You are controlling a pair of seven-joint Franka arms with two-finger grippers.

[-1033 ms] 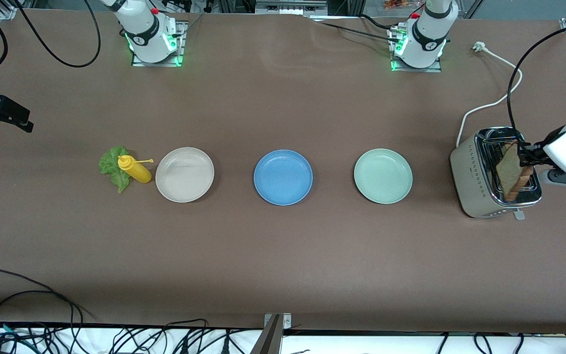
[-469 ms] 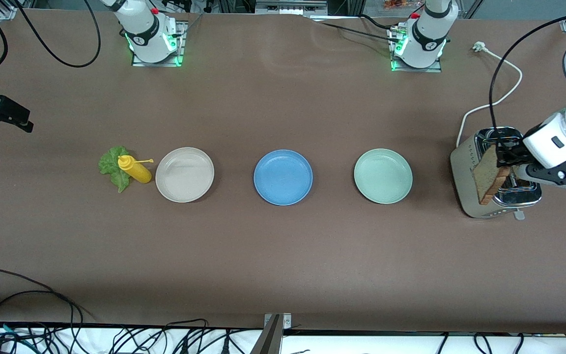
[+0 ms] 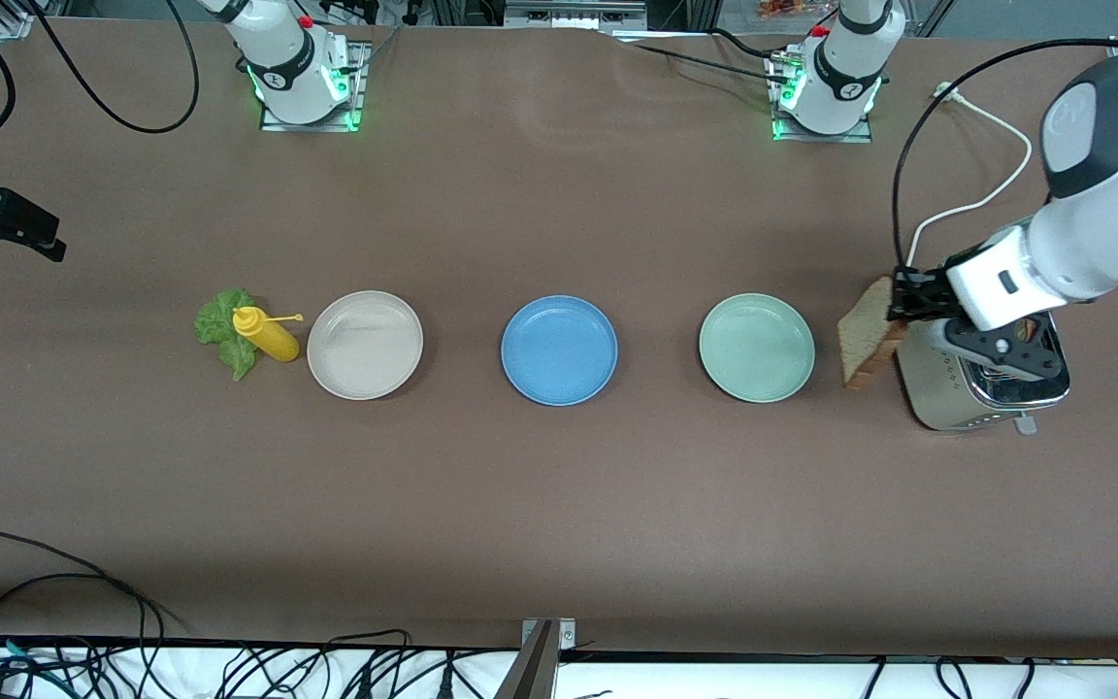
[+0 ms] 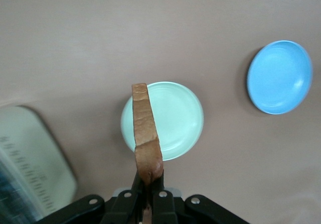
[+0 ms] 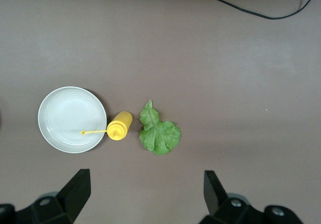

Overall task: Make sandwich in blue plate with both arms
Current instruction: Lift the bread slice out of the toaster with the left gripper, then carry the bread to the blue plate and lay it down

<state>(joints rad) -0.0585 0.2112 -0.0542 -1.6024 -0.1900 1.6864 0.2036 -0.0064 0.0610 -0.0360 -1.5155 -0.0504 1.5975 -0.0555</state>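
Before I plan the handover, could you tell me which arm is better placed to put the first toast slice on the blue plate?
Left, I think. Its tool is shut on the toast slice, up between the toaster and the pale green plate. The right tool is open and empty above the lettuce.

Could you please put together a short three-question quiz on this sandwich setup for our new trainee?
1. True or false: the blue plate already holds food.
2. Which gripper holds the toast slice: (a) left gripper, (b) right gripper?
3. What lies beside the yellow bottle, toward the right arm's end of the table?

Key: 1. False, it is bare. 2. (a); the right gripper is open, above the lettuce. 3. The lettuce leaf.
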